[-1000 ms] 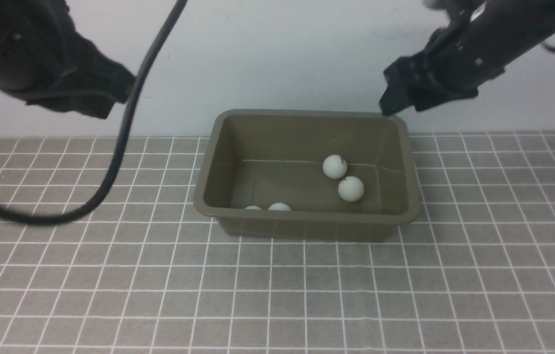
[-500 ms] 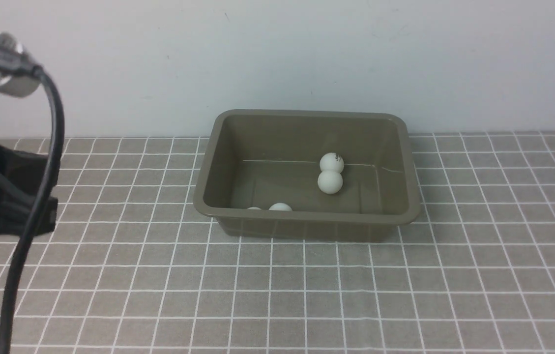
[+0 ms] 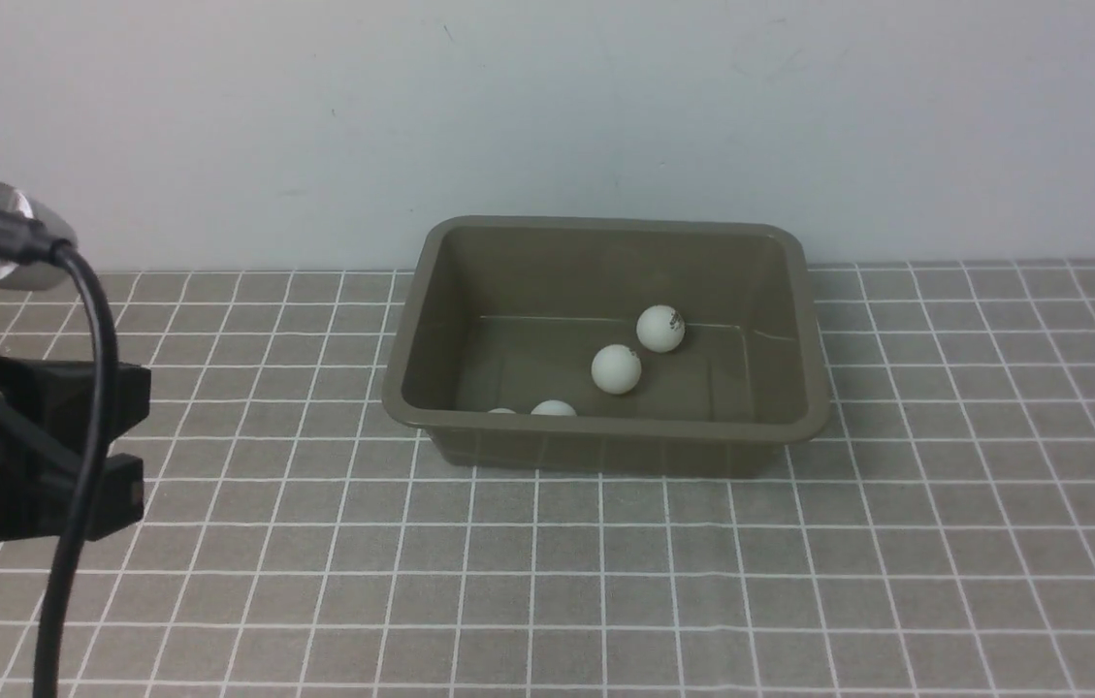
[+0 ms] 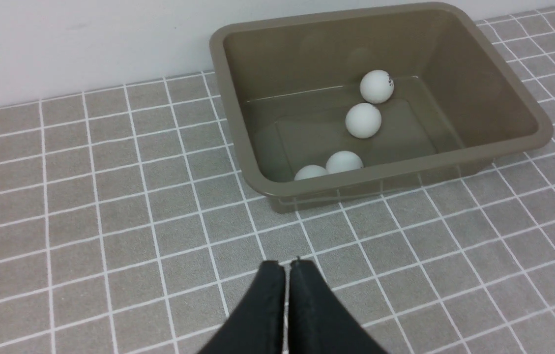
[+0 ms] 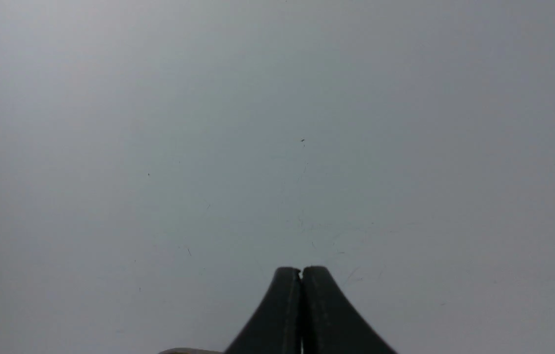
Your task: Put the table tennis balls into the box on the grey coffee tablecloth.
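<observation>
Both grippers closed, empty: left gripper (image 4: 287,268) over the tablecloth (image 4: 110,206), near-left of the box (image 4: 238,142). Four balls (image 4: 363,120) lie inside, two at its near side, two farther. Right gripper (image 5: 302,270) faces a bare wall (image 5: 277,123). Looks done; back the arms off without bumping the box.

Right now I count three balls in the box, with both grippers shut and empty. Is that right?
Not quite: the box holds four balls, not three. The left wrist view shows two out on the floor and two more tucked against the near wall, half hidden by the rim in the front view. The rest stands: the left gripper and right gripper are shut and empty.
</observation>
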